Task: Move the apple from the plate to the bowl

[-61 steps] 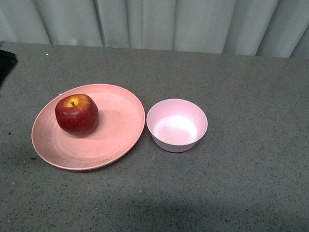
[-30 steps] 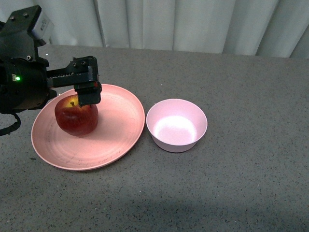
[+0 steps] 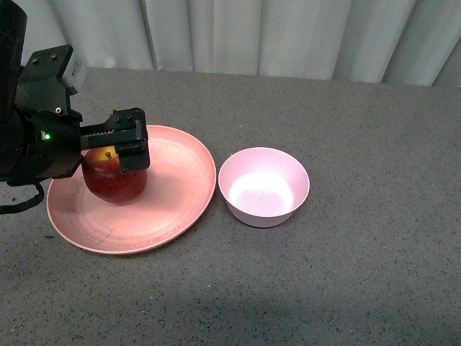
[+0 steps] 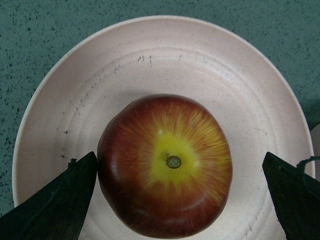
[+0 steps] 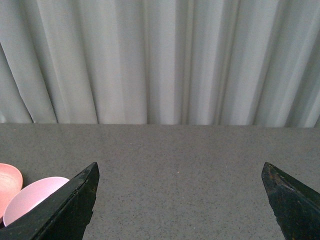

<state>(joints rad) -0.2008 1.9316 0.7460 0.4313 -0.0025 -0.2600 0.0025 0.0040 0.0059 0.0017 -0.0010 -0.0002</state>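
The dark-red apple (image 3: 114, 180) with a yellow patch round its stem sits on the left part of the wide salmon-pink plate (image 3: 180, 180). My left gripper (image 3: 115, 148) is open and hangs right over the apple, its front finger covering the apple's top. In the left wrist view the apple (image 4: 165, 165) lies between the two spread fingers on the plate (image 4: 225, 75), one finger close beside it, the other well apart. The small pale pink bowl (image 3: 263, 186) stands empty just right of the plate. My right gripper (image 5: 180, 200) is open over bare table; it is out of the front view.
Grey speckled tabletop (image 3: 360, 274) all round the plate and bowl. A pale pleated curtain (image 3: 288, 36) hangs behind the table's far edge. The bowl's rim (image 5: 30, 197) and the plate's edge (image 5: 7, 180) show in the right wrist view.
My left arm came in from the left over the plate, then sank a little lower over the apple. The apple, plate and bowl have not moved.
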